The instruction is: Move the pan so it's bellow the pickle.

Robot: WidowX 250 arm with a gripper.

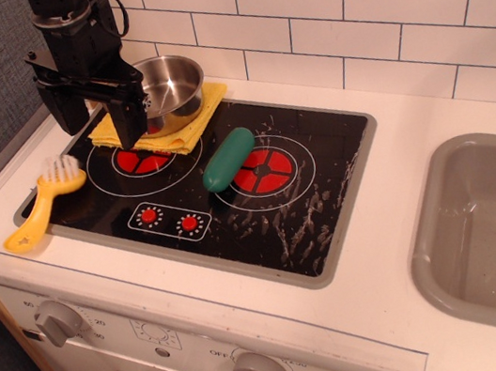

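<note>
Pincer: the black gripper (95, 111) hangs over the rear left corner of the toy stove, its two fingers (127, 115) pointing down and standing apart, with nothing between them.
Pan: the pan (170, 86), shiny steel, sits just right of the pincer, touching or nearly touching the right finger; its handle cannot be made out behind the arm.
Cloth: a folded yellow cloth (194, 118) lies under the pan, overlapping the rear edge of the left burner (143, 158).
Pickle: the pickle (228, 158), dark green, lies tilted on the black cooktop (318, 174), between the two burners, its upper end touching the rim of the right burner (265, 171); it is nearer the viewer than the pan.
Brush: a yellow scrub brush (42, 206) with white bristles rests across the left edge of the cooktop.
Surroundings: a grey sink (483, 222) sits at right; white tiles (371, 12) back the counter.
</note>
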